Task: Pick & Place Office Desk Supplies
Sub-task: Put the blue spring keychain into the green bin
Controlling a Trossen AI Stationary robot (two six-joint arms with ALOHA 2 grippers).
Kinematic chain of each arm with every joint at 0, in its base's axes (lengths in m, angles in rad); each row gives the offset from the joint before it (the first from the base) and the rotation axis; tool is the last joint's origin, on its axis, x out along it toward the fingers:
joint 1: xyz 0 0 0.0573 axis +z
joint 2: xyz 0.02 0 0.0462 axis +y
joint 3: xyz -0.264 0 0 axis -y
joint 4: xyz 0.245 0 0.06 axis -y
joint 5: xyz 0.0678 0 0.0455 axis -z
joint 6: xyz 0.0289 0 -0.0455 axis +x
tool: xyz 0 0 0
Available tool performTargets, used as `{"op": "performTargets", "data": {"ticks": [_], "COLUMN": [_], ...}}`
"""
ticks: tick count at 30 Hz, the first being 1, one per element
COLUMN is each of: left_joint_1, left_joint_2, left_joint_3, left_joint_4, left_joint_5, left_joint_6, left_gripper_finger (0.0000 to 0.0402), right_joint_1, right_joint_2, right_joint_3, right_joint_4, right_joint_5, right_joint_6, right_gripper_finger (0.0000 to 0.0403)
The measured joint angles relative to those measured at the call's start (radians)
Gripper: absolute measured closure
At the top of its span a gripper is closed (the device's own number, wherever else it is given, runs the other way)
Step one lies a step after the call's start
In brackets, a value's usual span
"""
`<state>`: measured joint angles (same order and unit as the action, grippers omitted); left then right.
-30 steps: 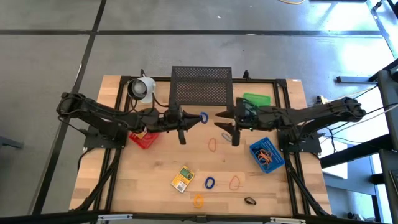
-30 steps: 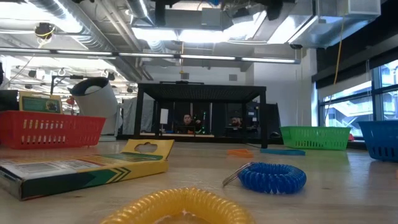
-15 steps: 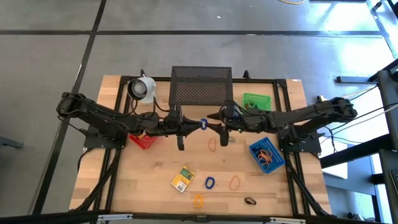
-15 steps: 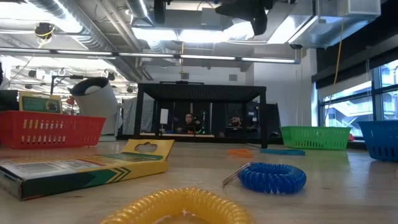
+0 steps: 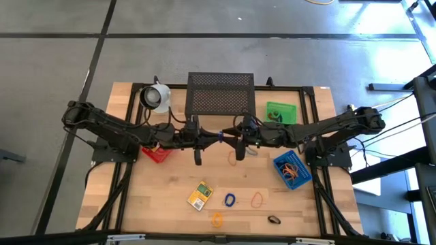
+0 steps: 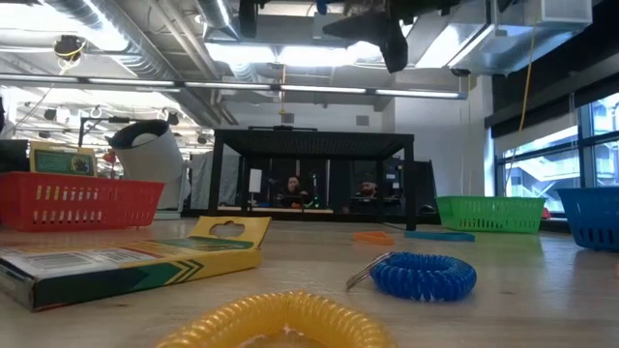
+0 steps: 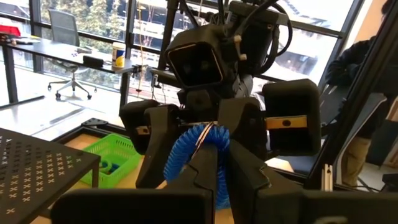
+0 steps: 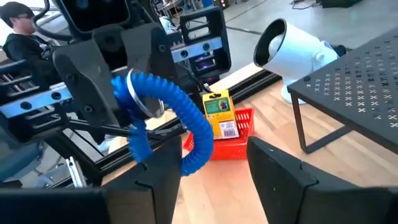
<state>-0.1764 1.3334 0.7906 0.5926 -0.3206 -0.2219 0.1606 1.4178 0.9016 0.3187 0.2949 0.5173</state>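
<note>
— Above the table's middle, what is held?
— A blue coiled plastic loop [image 5: 221, 135], clamped in the left gripper [image 5: 216, 136] — fingers pressed together on it, clear of the wooden tabletop [image 5: 170, 184].
— And the right gripper [image 5: 229, 137]?
— It faces the left one, its fingers [image 8: 283, 177] spread apart on either side of the loop — not closed on it.
— Nearby?
— A red plastic bin [image 8: 229, 134] holding a small yellow printed packet [image 8: 221, 114].

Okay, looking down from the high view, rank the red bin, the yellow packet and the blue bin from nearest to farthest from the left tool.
From the left tool, mid-table:
1. Red bin, on its own side, under the left arm.
2. Yellow packet, toward the table's front edge.
3. Blue bin, far across, on the right arm's side.
</note>
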Motion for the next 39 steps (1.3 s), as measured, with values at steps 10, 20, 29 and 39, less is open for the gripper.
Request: {"op": "performTargets", "data": {"ticks": [10, 20, 29, 39], "left_joint_1": [-0.001, -0.009, -0.013, -0.012], "left_joint_2": [0.0, 0.0, 0.0, 0.0], "left_joint_3": [0.0, 0.0, 0.0, 0.0], "left_joint_4": [-0.045, -0.044, -0.073, -0.115], "left_joint_5": [0.001, -0.016, -0.037, -0.055], "left_joint_6": [0.0, -0.032, -0.121, -0.124], "left_gripper_finger": [0.0389, 0.0369, 0.0257, 0.0195], "right_joint_1": [0.0, 0.0, -0.014, -0.022], "right_joint_2": [0.0, 0.0, -0.036, -0.234], "right_joint_3": [0.0, 0.0, 0.0, 0.0], "right_joint_4": [0.044, 0.029, -0.121, -0.489], "right_joint_5": [0.0, 0.0, 0.02, 0.264], "right_joint_6": [-0.001, -0.008, -0.009, -0.009], "right_gripper_finger": [0.0357, 0.0393, 0.0393, 0.0387]}}
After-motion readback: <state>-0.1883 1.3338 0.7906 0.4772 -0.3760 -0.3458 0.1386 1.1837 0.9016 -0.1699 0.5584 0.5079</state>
